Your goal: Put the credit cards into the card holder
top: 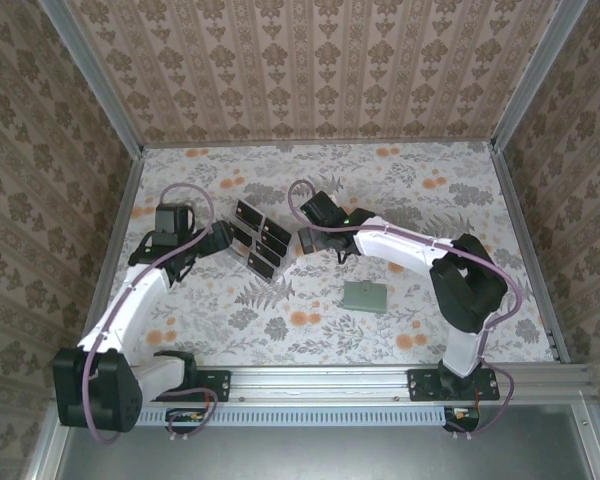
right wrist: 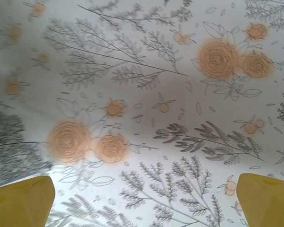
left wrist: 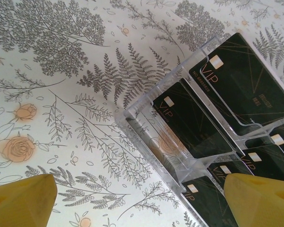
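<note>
Top external view, from the near edge outward: the grey-green holder lies flat on the floral bench, nearer the arm bases than either tool and on the right arm's side, its long axis running roughly left to right. Farther out, the right tool hangs just right of the clear rack and the left tool just left of it, so the rack sits between the two. The black cards stand in the rack's slots, in two rows whose line slants away from the bases. Both tools are spread wide and carry nothing. The left wrist view shows yellow fingertips far apart, with the rack ahead and to the right of the gap and the right-hand tip overlapping the nearest card. The right wrist view shows fingertips equally wide over bare cloth. The left tool seems nearer to a card, while the holder looks handier to the right arm. Each readable card says "VIP" in thin gold beside a small pale chip; the finer print is too small to read.
</note>
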You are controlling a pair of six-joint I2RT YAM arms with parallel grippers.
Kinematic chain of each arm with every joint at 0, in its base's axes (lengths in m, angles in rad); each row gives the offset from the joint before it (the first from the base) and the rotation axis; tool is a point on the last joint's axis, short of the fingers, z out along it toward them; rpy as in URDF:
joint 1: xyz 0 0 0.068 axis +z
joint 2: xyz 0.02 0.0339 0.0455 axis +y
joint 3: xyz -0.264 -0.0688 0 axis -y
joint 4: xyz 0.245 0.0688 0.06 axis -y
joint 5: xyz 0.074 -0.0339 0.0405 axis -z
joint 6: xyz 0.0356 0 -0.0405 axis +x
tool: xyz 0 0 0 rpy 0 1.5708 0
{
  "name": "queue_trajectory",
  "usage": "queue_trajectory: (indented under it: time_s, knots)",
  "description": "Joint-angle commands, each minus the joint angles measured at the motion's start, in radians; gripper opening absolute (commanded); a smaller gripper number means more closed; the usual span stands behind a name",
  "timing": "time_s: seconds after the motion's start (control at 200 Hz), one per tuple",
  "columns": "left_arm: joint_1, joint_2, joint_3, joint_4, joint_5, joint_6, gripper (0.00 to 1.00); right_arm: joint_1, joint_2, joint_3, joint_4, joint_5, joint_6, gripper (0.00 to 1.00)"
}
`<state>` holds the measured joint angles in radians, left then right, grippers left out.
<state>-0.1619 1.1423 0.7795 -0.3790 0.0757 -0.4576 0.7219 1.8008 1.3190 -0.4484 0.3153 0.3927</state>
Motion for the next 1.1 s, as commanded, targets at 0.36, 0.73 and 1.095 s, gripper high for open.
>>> queue_trajectory:
  time_s: [0.36,0.73,1.095]
  knots:
    - [0.108,0.325,0.186,0.296,0.151,-0.043,1.00,0.203,-0.017,-0.039,0.073,-0.084,0.183,1.00]
    - [0.123,0.458,0.250,0.380,0.241,-0.086,1.00,0.212,0.091,-0.003,0.091,0.051,0.261,1.00]
    - [0.084,0.550,0.257,0.437,0.291,-0.146,1.00,0.112,0.097,-0.018,0.099,0.065,0.254,1.00]
